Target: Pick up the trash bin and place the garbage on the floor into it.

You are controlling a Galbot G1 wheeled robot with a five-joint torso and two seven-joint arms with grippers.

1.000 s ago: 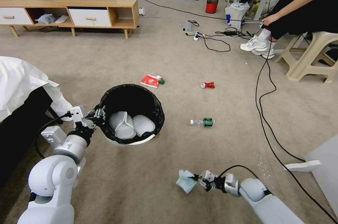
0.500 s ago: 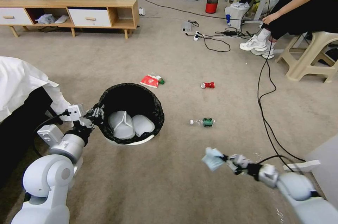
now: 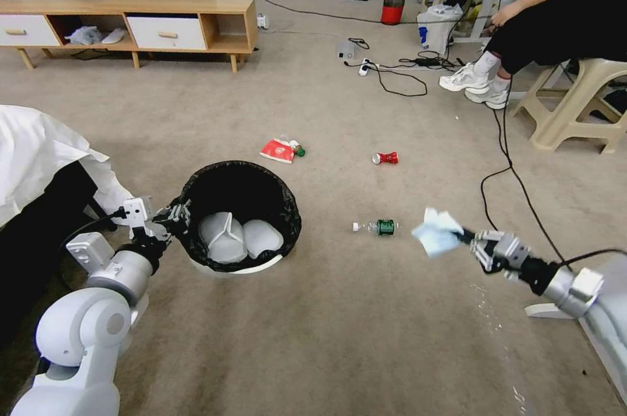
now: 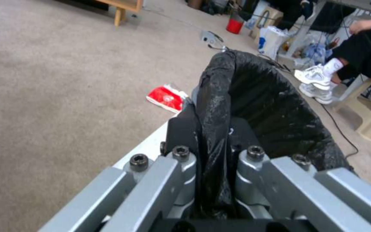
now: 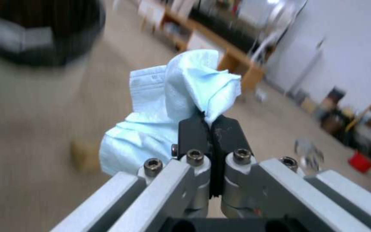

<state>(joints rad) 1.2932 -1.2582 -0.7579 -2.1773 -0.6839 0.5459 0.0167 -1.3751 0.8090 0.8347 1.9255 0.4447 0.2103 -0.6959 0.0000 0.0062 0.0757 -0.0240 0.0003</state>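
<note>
Trash bin [image 3: 238,220] sat at left centre of the carpet, black liner folded over its rim, white wall showing at the near side; two pale crumpled pieces lay inside it.

Left end effector [image 3: 175,215] was clamped on the bin's left rim, one finger inside and one outside, liner pinched between the pads [image 4: 181,129]. Whether the bin stood on the floor or hung just above it could not be told.

Right end effector [image 3: 467,238] was closed on a blue face mask [image 3: 436,231], held in the air at right, well apart from the bin. In the right wrist view the black pads [image 5: 194,132] met tight on a fold of the mask [image 5: 168,106], the rest bunched and hanging beyond them.

Outward on the floor:
- clear green-labelled bottle [image 3: 377,227] lay on its side between the bin and the mask, just left of the mask.
- crushed red can [image 3: 385,158] farther off, beyond the bottle.
- red packet [image 3: 277,150] beyond the bin's far rim, with a small bottle [image 3: 296,148] touching its right edge; the packet [image 4: 166,97] also showed past the rim in the left wrist view.

Black cable [image 3: 506,168] ran down the right side of the carpet. Low wooden cabinet [image 3: 130,23] stood at far left.
</note>
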